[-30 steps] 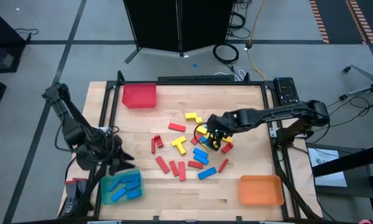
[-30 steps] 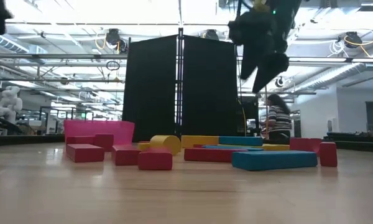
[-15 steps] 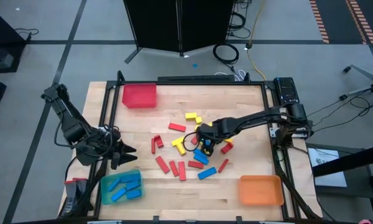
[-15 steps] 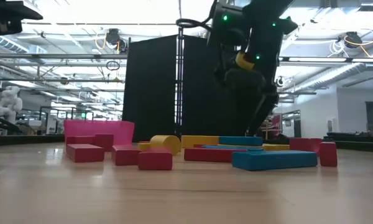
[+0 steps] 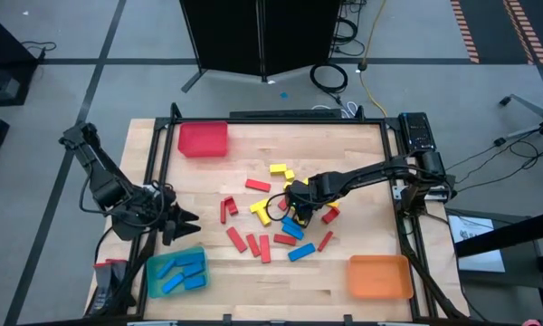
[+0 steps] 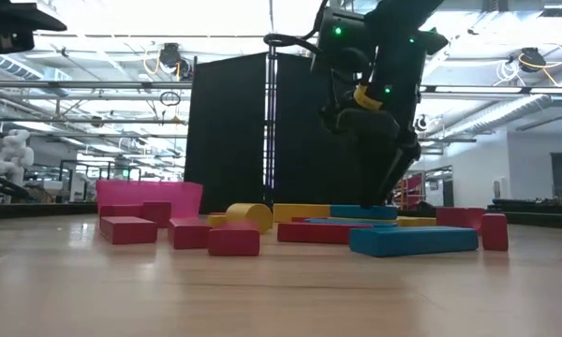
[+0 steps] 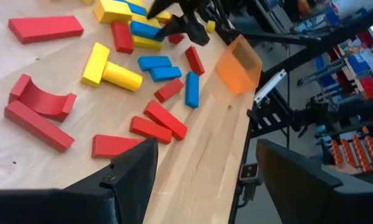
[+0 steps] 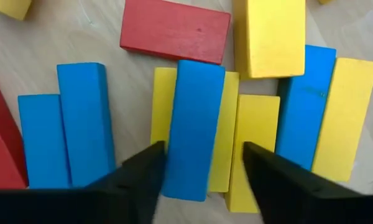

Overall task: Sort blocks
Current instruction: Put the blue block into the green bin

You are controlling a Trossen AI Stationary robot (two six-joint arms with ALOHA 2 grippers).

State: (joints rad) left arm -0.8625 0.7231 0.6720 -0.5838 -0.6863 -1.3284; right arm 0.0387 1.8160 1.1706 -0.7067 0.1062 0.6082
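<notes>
My right gripper (image 8: 199, 171): fingers parted astride a flat blue rectangular block (image 8: 194, 127), which lies atop two yellow bars at the wooden table's (image 5: 344, 145) centre; grip uncertain. My left gripper (image 5: 176, 225): released, holding nothing, above the table's left edge.

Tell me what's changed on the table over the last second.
The right hand dropped almost straight down onto the pile; its fingers now straddle a blue block lying on yellow ones, one finger touching it, not clearly gripped yet. The left hand shifted slightly away from the blue tray and waits there, open. The loose blocks haven't visibly moved.
</notes>
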